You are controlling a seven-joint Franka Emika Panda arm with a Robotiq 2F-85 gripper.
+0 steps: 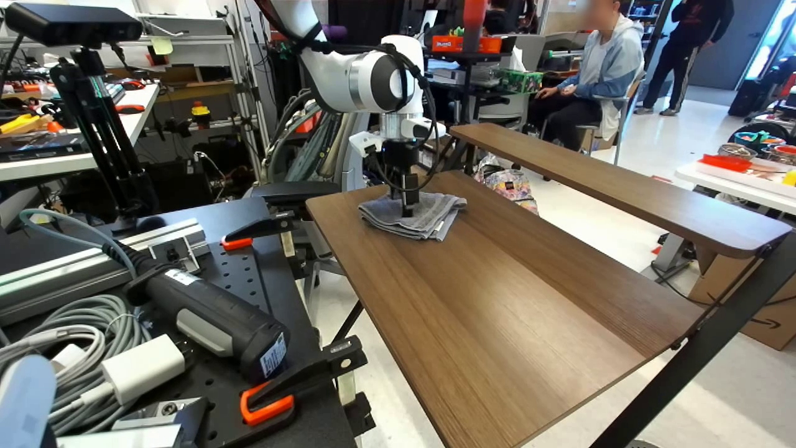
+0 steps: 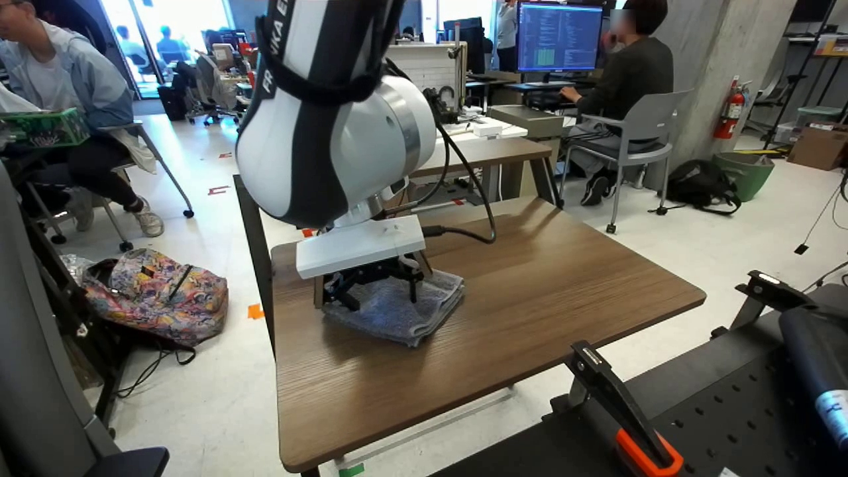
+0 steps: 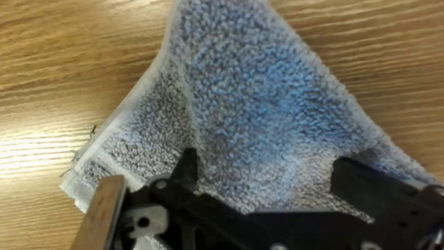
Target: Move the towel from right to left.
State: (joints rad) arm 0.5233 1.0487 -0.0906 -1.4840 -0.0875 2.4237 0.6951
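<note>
The towel is a grey, folded cloth with layered edges. It lies on the brown table in both exterior views (image 1: pixel 432 219) (image 2: pixel 424 311), near the table end beside the arm. In the wrist view the towel (image 3: pixel 242 97) fills the middle, narrowing toward the top. My gripper (image 1: pixel 405 208) points down over the towel; it also shows in an exterior view (image 2: pixel 382 298). In the wrist view the gripper (image 3: pixel 265 159) has its two black fingers wide apart, with towel surface between them. The fingertips are at or just above the cloth; I cannot tell if they touch.
The brown table (image 1: pixel 497 311) extends away from the towel, with a raised shelf (image 1: pixel 609 180) along one long side. A black bench (image 1: pixel 249 286) with orange-handled clamps (image 1: pixel 267 404) and a black handheld tool (image 1: pixel 211 317) stands beside it. A chair (image 1: pixel 311 180) is near the arm.
</note>
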